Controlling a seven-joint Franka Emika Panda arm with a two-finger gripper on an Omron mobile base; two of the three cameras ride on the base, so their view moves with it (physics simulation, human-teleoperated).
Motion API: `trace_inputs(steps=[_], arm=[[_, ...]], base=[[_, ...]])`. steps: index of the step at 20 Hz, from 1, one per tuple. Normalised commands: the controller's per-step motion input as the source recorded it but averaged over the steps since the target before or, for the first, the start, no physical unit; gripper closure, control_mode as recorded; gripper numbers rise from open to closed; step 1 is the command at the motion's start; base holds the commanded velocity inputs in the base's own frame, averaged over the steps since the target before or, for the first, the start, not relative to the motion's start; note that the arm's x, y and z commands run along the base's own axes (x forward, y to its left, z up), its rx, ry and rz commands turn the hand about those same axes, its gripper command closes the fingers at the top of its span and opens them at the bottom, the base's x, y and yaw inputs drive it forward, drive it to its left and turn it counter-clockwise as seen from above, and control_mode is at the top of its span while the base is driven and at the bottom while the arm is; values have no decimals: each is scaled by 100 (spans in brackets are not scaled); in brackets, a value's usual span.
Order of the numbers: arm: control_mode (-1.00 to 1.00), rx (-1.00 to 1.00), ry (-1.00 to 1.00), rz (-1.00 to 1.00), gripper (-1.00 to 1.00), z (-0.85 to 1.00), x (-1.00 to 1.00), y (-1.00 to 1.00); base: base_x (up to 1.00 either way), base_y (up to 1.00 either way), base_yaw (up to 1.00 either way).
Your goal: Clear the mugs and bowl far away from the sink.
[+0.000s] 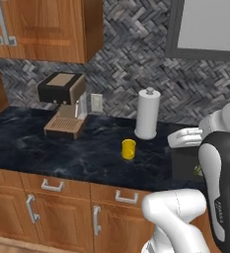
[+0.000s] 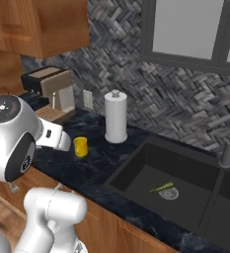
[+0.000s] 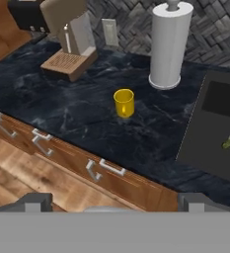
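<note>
Dark marble counter (image 1: 47,143) | one yellow mug (image 3: 124,103) | one paper-towel roll (image 3: 169,44) | one sink (image 2: 185,185) | hand (image 3: 114,201) released, empty

yellow mug (image 3: 124,102): 1 | paper-towel roll (image 3: 169,44): 1 | coffee machine (image 1: 63,104): 1 | sink (image 2: 185,183): 1

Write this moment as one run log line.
tool: open, holds nothing | yellow mug: upright on counter, beside paper-towel roll | sink: right of mug

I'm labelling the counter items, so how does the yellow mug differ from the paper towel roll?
The yellow mug is short, bright yellow and open-topped; the paper towel roll is tall, white and capped by a knob. The mug stands nearer the counter's front edge, the roll nearer the backsplash. Both stand upright on the dark counter.
</note>
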Motion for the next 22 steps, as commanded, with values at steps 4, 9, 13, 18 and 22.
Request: trace_inputs(steps=[4,9,13,18,22], arm=[[100,0,0,0,-100,0,0,0],[100,0,0,0,-100,0,0,0],[100,0,0,0,-100,0,0,0],[100,0,0,0,-100,0,0,0],[100,0,0,0,-100,0,0,0]], base=[[27,12,-19],[24,43,-25],[34,53,-26],[42,5,-17],[45,1,-16]])
